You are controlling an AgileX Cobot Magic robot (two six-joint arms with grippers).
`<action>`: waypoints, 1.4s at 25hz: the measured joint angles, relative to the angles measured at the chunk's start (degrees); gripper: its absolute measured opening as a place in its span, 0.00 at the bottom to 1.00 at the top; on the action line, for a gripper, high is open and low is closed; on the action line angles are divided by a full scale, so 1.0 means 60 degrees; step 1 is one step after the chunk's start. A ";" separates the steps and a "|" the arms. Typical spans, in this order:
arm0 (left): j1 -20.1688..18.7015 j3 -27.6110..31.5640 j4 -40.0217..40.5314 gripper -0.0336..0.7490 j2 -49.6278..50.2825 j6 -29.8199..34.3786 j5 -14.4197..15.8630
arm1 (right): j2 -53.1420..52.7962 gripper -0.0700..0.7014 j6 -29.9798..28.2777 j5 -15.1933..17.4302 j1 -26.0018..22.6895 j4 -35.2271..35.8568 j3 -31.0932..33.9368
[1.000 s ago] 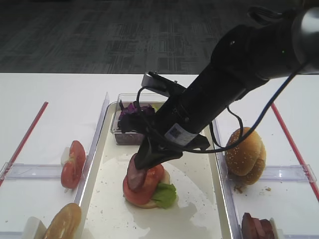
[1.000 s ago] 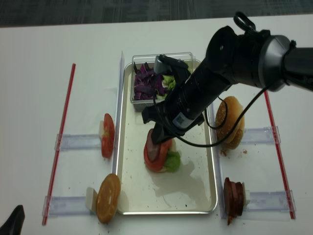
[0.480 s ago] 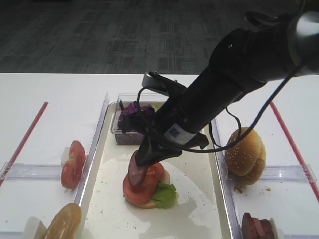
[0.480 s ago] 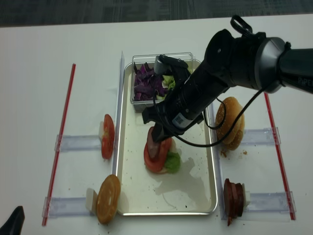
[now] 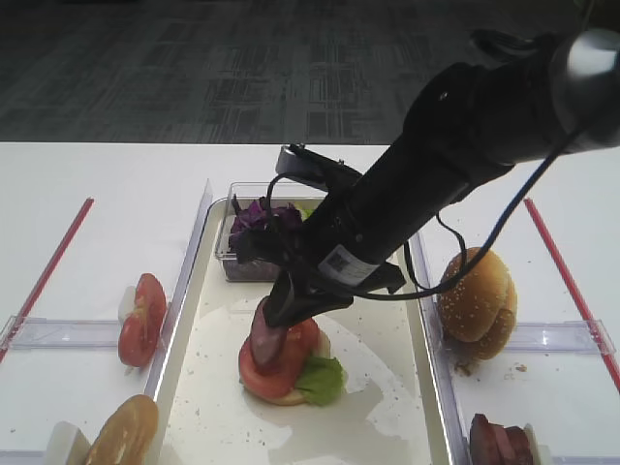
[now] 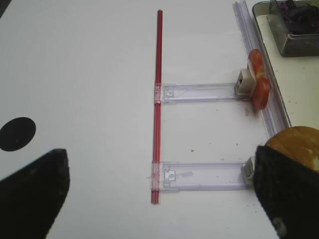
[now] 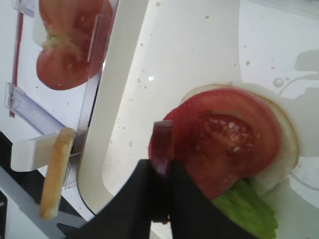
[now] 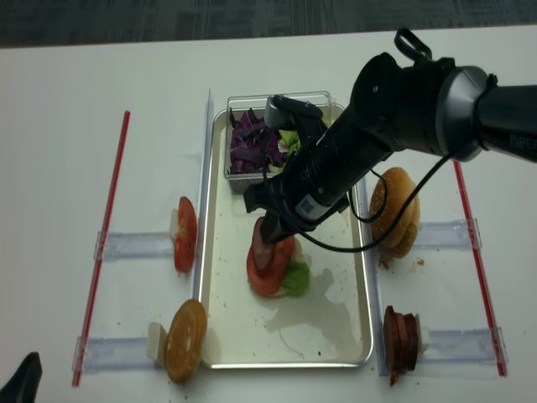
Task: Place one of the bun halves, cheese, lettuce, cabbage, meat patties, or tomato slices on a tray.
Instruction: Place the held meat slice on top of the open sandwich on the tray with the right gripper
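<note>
1. Exterior high view: the right claw (image 5: pixel 278 315) is clamped tight on a meat patty (image 5: pixel 263 334), held on edge and tilted just above the stack in the middle of the tray (image 5: pixel 199 387).
2. That stack is a tomato slice (image 5: pixel 291 358) on a pale bun base, with lettuce (image 5: pixel 320 378) sticking out at its right side.
3. Right wrist view: the patty (image 7: pixel 162 149) pokes out past the dark fingertips (image 7: pixel 149 199), its lower edge over the left rim of the tomato slice (image 7: pixel 234 144).
4. Bare tray floor lies left of and in front of the stack, up to the rounded rim.
5. A clear box with purple cabbage (image 8: pixel 252 143) sits at the tray's far end, right behind the arm.
6. On the bench (image 8: pixel 67 168) left of the tray, a tomato slice (image 8: pixel 185 233) and a bun half (image 8: pixel 185 340) stand on edge in clear holders.
7. Right of the tray stand a sesame bun (image 8: pixel 394 210) and more meat patties (image 8: pixel 401 340).
8. Left wrist view: the left claw (image 6: pixel 159 199) stands wide apart, holding nothing, over open bench beside a red strip (image 6: pixel 157 99).
</note>
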 joint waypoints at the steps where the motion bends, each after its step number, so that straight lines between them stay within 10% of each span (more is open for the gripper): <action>1: 0.0000 0.0000 0.0000 0.92 0.0000 0.0000 0.0000 | 0.0110 0.23 -0.0007 0.0000 0.0000 0.0023 0.0000; 15: 0.0000 0.0000 0.0000 0.92 0.0000 0.0000 0.0000 | 0.0345 0.26 -0.0219 0.0000 0.0000 0.0173 0.0000; 24: 0.0000 0.0000 0.0000 0.92 0.0000 0.0000 0.0000 | 0.0345 0.87 -0.0219 0.0056 0.0000 0.0069 0.0000; 35: 0.0000 0.0000 0.0000 0.92 0.0000 0.0000 0.0000 | 0.0345 0.92 -0.0180 0.0056 0.0000 -0.0111 0.0000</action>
